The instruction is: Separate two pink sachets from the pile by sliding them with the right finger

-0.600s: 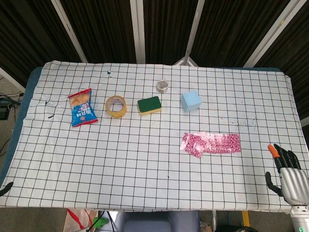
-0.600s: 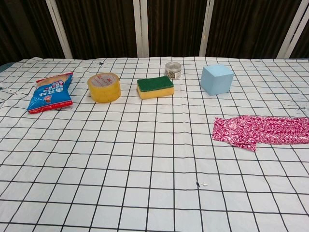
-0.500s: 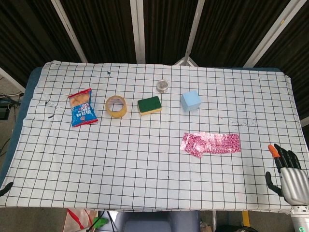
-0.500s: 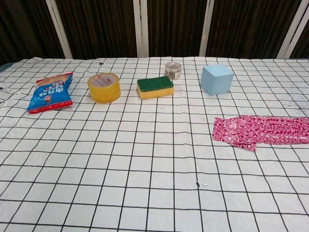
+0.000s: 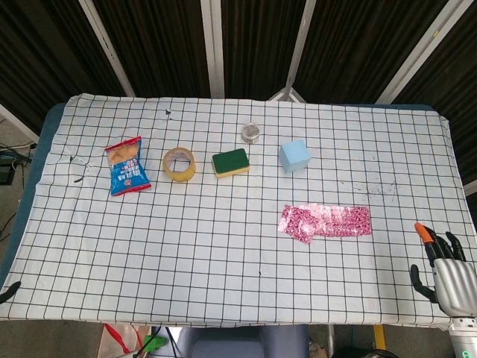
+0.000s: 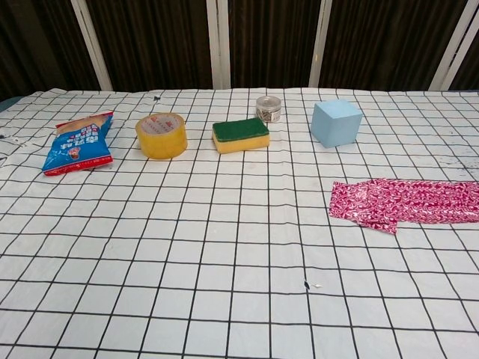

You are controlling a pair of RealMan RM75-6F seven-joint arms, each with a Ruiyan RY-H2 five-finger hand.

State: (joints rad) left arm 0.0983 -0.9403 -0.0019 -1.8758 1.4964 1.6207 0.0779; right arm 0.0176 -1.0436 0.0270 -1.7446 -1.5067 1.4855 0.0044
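The pile of pink sachets [image 5: 326,221] lies flat on the checked tablecloth, right of centre, overlapping in a long strip; the chest view shows the pile [image 6: 408,203] at its right edge. My right hand [image 5: 446,272] hovers at the table's near right corner, well to the right of and nearer than the pile, touching nothing. Its orange-tipped finger [image 5: 422,233] points away from me, and the dark fingers beside it are slightly bent. It holds nothing. The chest view does not show the right hand. Of my left hand only a dark fingertip appears, at the head view's left edge.
Along the far half of the cloth [image 5: 223,253] stand a blue snack bag [image 5: 127,165], a yellow tape roll [image 5: 179,164], a green-topped sponge [image 5: 231,162], a small metal tin [image 5: 250,133] and a light blue cube [image 5: 294,156].
The dark fingers of my right hand have bent down a little, leaving the orange-tipped finger standing out. The sachets have not moved.
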